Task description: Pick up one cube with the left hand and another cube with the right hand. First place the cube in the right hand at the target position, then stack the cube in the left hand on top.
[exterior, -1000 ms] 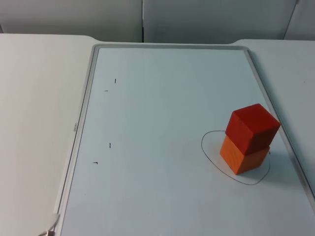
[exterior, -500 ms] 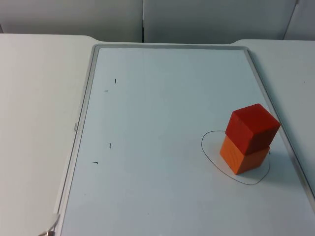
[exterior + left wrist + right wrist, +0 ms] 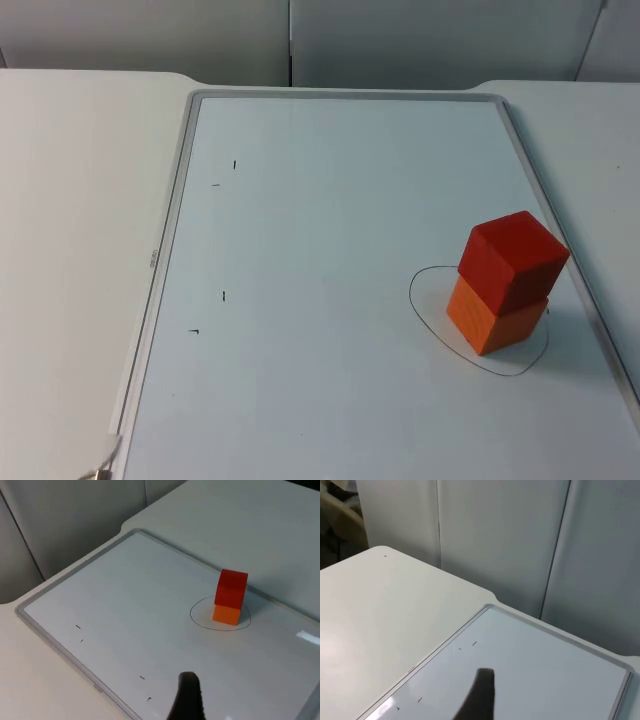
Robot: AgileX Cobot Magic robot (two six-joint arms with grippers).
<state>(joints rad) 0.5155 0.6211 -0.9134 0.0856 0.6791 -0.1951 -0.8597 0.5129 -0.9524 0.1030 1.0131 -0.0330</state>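
Top view has the stack standing: the red cube (image 3: 514, 260) sits on the orange cube (image 3: 495, 313), and the orange one rests inside the hand-drawn oval (image 3: 478, 320) near the right edge of the whiteboard (image 3: 300, 250) that lies on the bench (image 3: 70, 200). The red cube is not squared up on its base, though. It looks twisted and nudged a touch toward the far right, so one corner seems to overhang the orange block below.

Left wrist view looks across the board at the pair from well back, with a dark fingertip of the left end effector (image 3: 186, 700) at the frame's edge, well apart from the cubes. Whether its fingers are spread or closed, I cannot tell, and nothing can be made out in its grip. Right wrist view faces the board's other end and the grey partition wall (image 3: 500, 545), with the right end effector (image 3: 479, 695) away from the stack; its opening I cannot tell either.

By my reading the job looks done, so the risk from here is disturbance. A jolt to the bench or a sweep of either arm past that corner could tip the offset red cube off, or shove the orange cube across the oval's line.
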